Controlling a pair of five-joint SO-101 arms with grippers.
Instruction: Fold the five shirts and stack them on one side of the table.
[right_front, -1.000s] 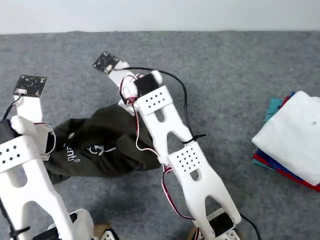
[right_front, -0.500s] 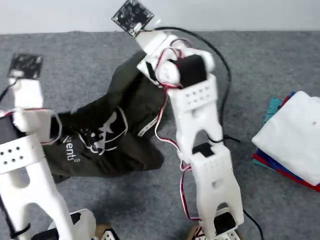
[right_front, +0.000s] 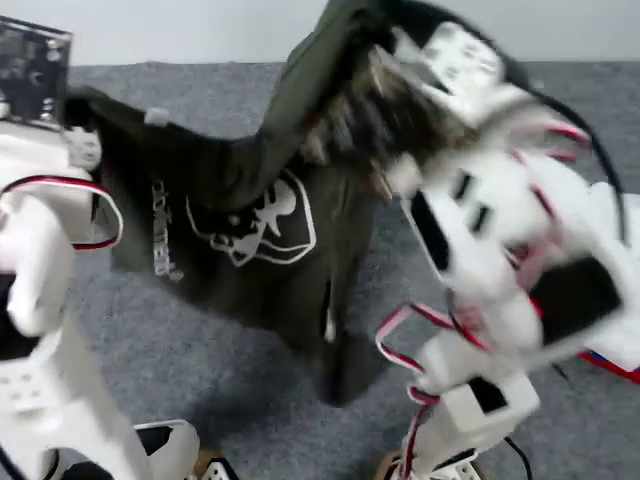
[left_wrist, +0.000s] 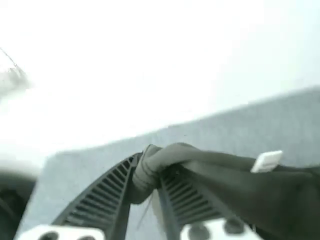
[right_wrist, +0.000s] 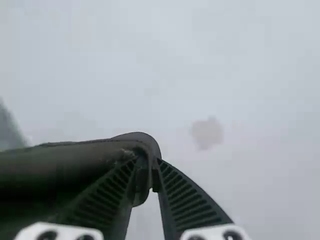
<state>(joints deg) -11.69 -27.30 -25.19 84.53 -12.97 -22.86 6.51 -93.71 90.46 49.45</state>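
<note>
A: Where is your dark shirt (right_front: 250, 220)?
B: Hanging over the left half of the table (right_front: 140, 335), stretched between your 2 arms. The high view shows you its printed front. The wrist views show the grips: left gripper (left_wrist: 147, 175) clamped on a bunched edge, right gripper (right_wrist: 145, 170) pinched on a fold.

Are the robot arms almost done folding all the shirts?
Nearly. Done: a stack of folded shirts sits at one side of the table, partly behind an arm. In hand: the left tool and right tool both pinch the dark shirt, held up unfolded. Left: fold it and add it to the stack.
</note>
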